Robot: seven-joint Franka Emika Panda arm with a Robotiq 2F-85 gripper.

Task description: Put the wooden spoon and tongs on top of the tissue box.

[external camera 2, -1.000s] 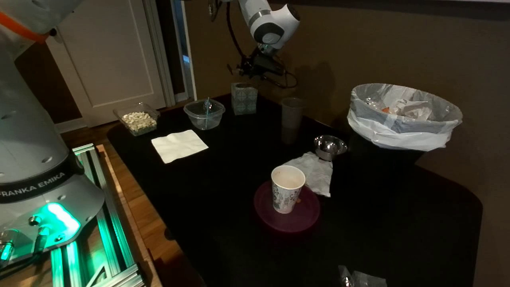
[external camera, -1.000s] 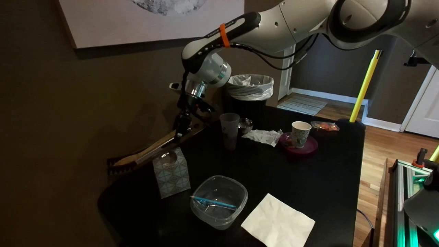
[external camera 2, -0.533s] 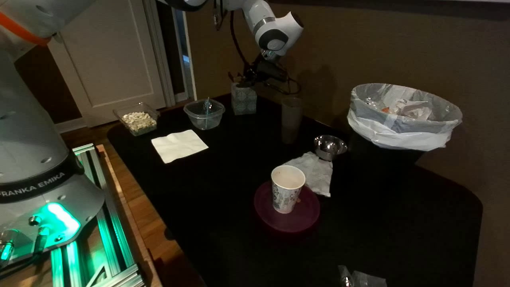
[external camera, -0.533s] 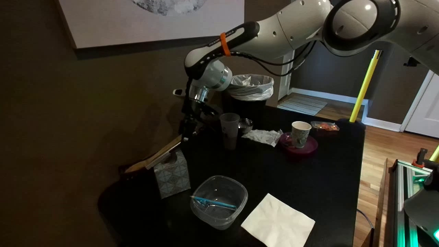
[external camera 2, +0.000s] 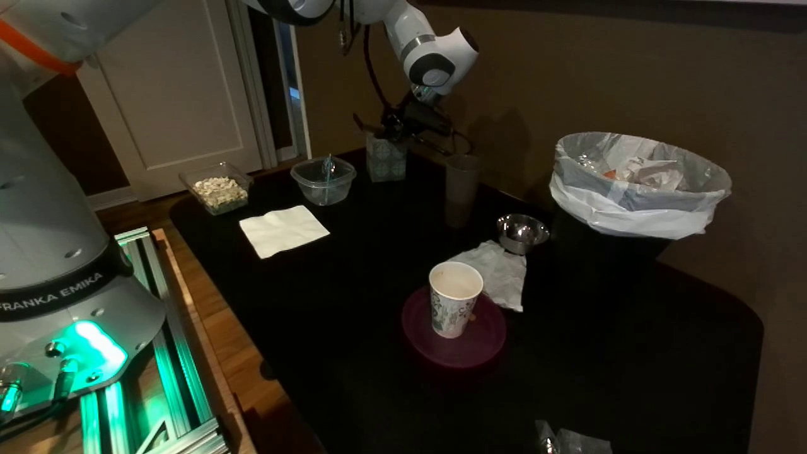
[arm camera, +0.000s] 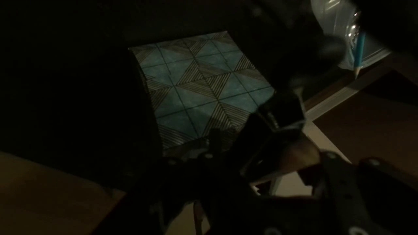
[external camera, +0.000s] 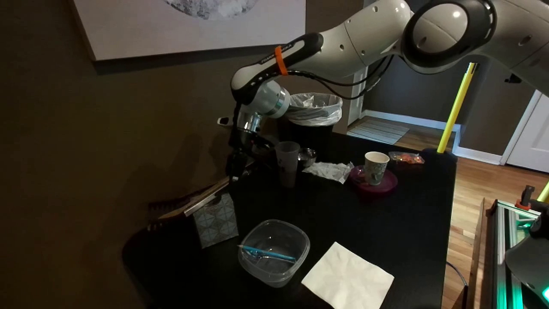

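The greyish patterned tissue box (external camera: 216,223) stands near the wall; it also shows in an exterior view (external camera 2: 386,162) and the wrist view (arm camera: 202,81). The orange-brown wooden spoon (external camera: 168,215) and the tongs (external camera: 203,205), with a pale shiny arm, lie slanting over the box top. Their left ends point down past the box, and their upper ends reach the gripper (external camera: 235,174). The gripper (arm camera: 281,147) is just beside and above the box. A brown piece shows between its dark fingers; whether it grips or only surrounds the utensils is too dark to tell.
A clear container (external camera: 274,277) with a blue pencil stands in front of the box, beside a white napkin (external camera: 347,279). A tall cup (external camera: 287,165) is close to the gripper. A metal bowl (external camera 2: 522,234), purple plate (external camera 2: 419,340) with paper cup and lined bin (external camera 2: 637,214) stand farther off.
My gripper has come down toward the box with the spoon and tongs, shifting slightly right in an exterior view. In the last half second the spoon's lower end has dropped and the utensils look more spread.
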